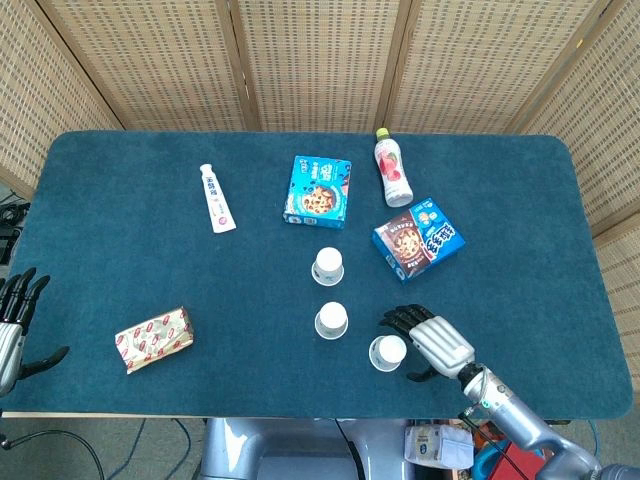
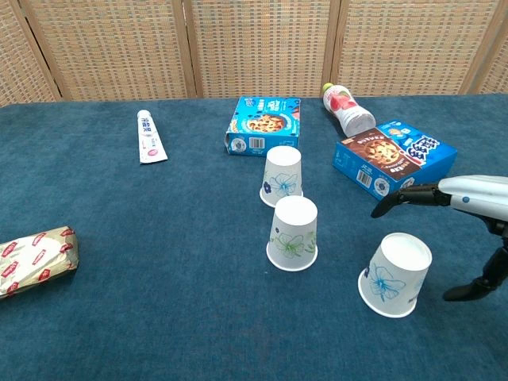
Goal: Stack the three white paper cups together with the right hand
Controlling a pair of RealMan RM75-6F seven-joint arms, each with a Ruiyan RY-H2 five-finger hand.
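Three white paper cups stand upside down on the blue table: a far cup (image 1: 327, 266) (image 2: 282, 176), a middle cup (image 1: 331, 321) (image 2: 293, 233) and a near cup (image 1: 387, 352) (image 2: 395, 274). My right hand (image 1: 430, 342) (image 2: 468, 214) hangs open just right of the near cup, fingers spread around its far side and thumb on its near side, not visibly touching it. At the table's near left edge my left hand (image 1: 12, 325) rests open, holding nothing.
Two blue cookie boxes (image 1: 318, 191) (image 1: 419, 238), a lying pink bottle (image 1: 392, 168), a white tube (image 1: 216, 198) and a wrapped snack bar (image 1: 152, 338) lie on the table. A wicker screen (image 1: 320, 60) stands behind.
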